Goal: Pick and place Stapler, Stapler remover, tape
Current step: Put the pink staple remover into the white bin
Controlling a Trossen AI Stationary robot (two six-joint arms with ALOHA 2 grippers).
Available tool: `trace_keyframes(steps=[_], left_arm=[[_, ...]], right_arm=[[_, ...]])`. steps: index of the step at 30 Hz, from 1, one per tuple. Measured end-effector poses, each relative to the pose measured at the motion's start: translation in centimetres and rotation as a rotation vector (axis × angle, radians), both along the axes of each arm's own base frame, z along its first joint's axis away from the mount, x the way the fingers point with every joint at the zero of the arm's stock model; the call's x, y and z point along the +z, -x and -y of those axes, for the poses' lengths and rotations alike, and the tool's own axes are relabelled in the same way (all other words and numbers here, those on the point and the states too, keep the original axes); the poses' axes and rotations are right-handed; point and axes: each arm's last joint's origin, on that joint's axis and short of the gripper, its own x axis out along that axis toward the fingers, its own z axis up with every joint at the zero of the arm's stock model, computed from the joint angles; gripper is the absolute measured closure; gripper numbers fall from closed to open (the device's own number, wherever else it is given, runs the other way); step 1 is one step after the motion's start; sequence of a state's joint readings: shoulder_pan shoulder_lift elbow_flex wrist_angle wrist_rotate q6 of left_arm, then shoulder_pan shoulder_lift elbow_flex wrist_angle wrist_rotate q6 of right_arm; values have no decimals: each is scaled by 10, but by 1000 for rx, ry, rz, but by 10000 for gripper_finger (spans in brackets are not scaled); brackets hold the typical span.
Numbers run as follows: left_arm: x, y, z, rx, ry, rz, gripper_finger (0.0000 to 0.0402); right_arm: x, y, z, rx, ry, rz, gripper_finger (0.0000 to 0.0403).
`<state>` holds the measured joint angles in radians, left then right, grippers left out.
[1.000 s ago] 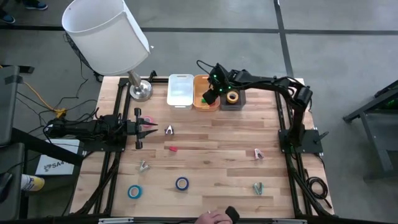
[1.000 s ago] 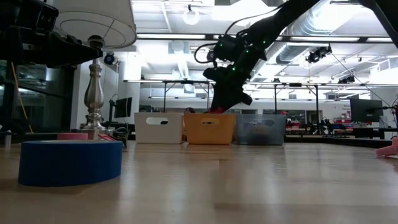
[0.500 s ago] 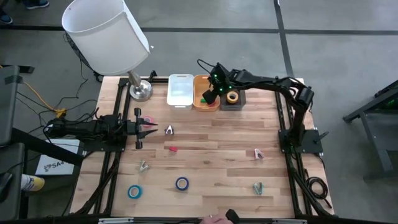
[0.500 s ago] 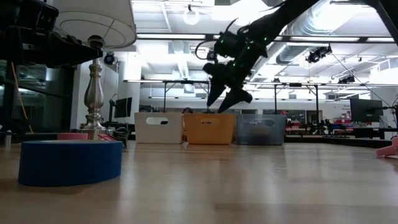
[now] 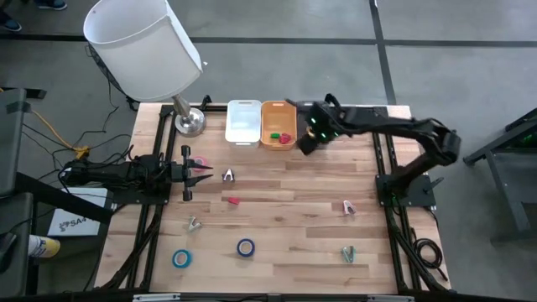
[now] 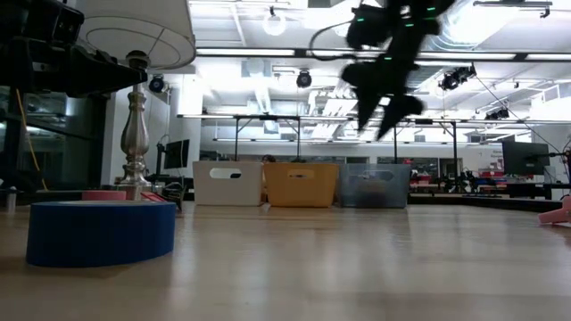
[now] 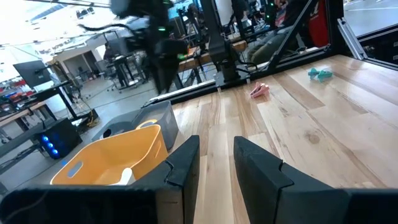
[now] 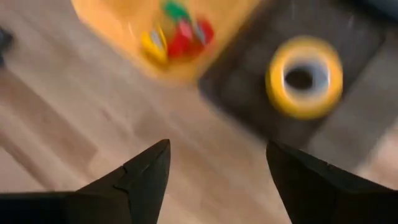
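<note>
Now right end effector has lifted off the orange bin, open, empty.

Grey bin hidden under right gripper in high view. Yellow tape roll and items in orange bin smeared by blur in right wrist view. Lampshade cut off at top edge in low view. Small clips on table can be identified.

Three bins at table's back edge
</note>
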<state>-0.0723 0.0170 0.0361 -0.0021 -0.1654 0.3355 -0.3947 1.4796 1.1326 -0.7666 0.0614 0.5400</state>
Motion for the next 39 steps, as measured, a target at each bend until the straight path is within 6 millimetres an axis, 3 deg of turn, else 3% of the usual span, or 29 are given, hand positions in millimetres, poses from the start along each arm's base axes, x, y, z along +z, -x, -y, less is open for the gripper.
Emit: trace_keyframes(steps=[10, 19, 26, 39], left_arm=[[0, 0, 0, 0, 0, 0, 305], [0, 0, 0, 0, 0, 0, 305], [0, 0, 0, 0, 0, 0, 305], [0, 0, 0, 0, 0, 0, 305]], right_arm=[[-28, 69, -74, -156, -60, 44, 146], [-59, 102, -116, -234, -153, -53, 146], [-68, 109, -139, -248, -204, -104, 146], [-87, 98, -166, -236, -334, -212, 146]])
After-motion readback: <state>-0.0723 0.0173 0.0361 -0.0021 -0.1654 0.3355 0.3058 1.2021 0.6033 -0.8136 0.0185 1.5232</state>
